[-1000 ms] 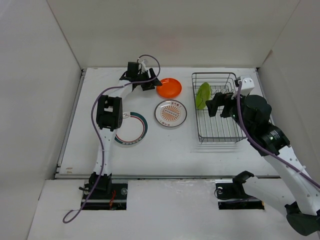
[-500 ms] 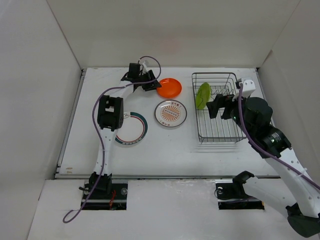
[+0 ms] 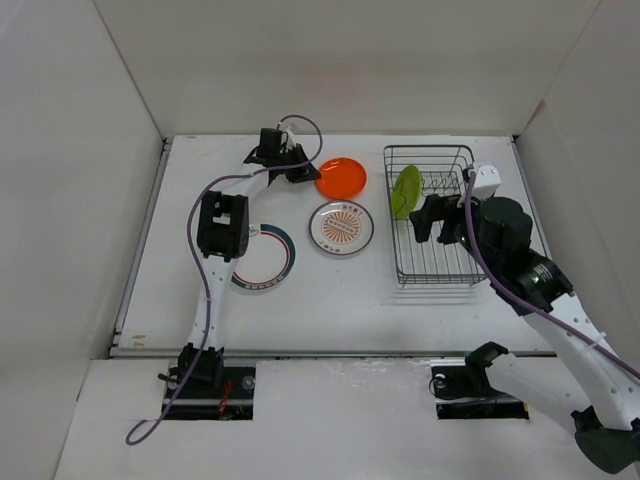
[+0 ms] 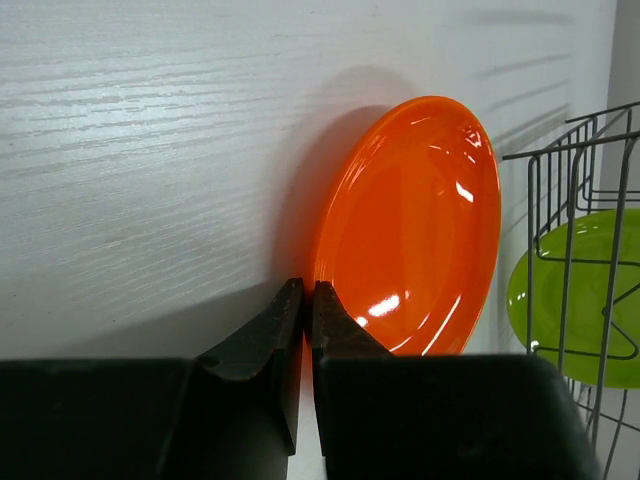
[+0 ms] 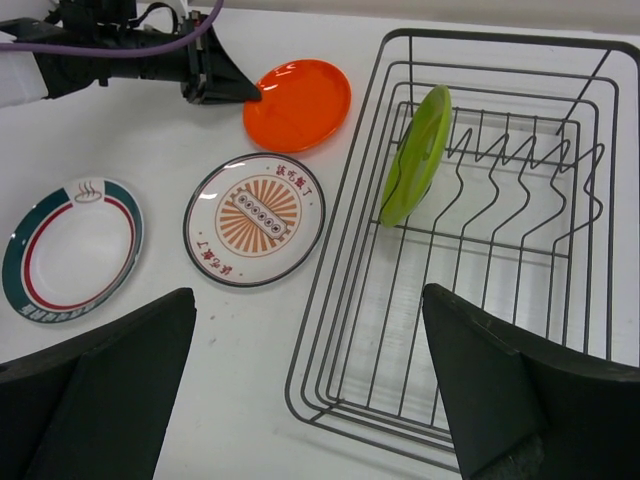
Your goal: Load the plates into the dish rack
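Observation:
My left gripper is shut on the near rim of the orange plate, which lies on the table at the back. The lime green plate stands on edge among the prongs of the black wire dish rack. The sunburst plate and the ringed plate lie flat on the table. My right gripper hovers open over the rack's middle, holding nothing.
White walls enclose the table on the left, back and right. The rack stands at the right, close to the right wall. The left arm's purple cable loops above the left wrist.
The left gripper's jaws have closed on the orange plate's rim. The right arm has moved slightly lower above the rack, still open.

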You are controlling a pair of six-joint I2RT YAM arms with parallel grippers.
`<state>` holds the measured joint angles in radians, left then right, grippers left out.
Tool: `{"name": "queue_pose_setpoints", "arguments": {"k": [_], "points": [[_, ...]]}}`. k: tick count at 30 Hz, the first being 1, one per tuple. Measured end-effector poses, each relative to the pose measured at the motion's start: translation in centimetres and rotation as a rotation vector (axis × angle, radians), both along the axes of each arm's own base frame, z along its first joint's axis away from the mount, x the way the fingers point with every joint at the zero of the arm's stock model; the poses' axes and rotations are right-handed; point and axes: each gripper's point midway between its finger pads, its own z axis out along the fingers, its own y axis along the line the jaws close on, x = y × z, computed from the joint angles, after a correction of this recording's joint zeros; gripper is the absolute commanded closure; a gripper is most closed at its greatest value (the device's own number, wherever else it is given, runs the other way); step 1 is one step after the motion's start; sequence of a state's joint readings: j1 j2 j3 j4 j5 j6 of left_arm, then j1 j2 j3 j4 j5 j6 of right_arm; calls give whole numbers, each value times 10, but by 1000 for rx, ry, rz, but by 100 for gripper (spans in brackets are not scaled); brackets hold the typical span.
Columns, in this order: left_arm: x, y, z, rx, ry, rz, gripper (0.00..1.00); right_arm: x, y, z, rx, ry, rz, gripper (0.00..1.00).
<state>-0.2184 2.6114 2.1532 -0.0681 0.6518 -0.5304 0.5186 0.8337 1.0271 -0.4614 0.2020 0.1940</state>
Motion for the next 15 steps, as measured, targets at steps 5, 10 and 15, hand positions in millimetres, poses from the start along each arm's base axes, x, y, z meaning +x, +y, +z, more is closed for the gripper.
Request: {"name": "queue_pose_setpoints", "arguments": {"k": [5,10,15], "points": [[5,8,2,-20,15,35,100,1,2,-8,0,19,-1,1],[23,38,12,-71,20,112,100,3,7,-21,0,44,13,1],[36,72,34,-150,3,150,100,6,15,-33,3,70,40,1]]}}
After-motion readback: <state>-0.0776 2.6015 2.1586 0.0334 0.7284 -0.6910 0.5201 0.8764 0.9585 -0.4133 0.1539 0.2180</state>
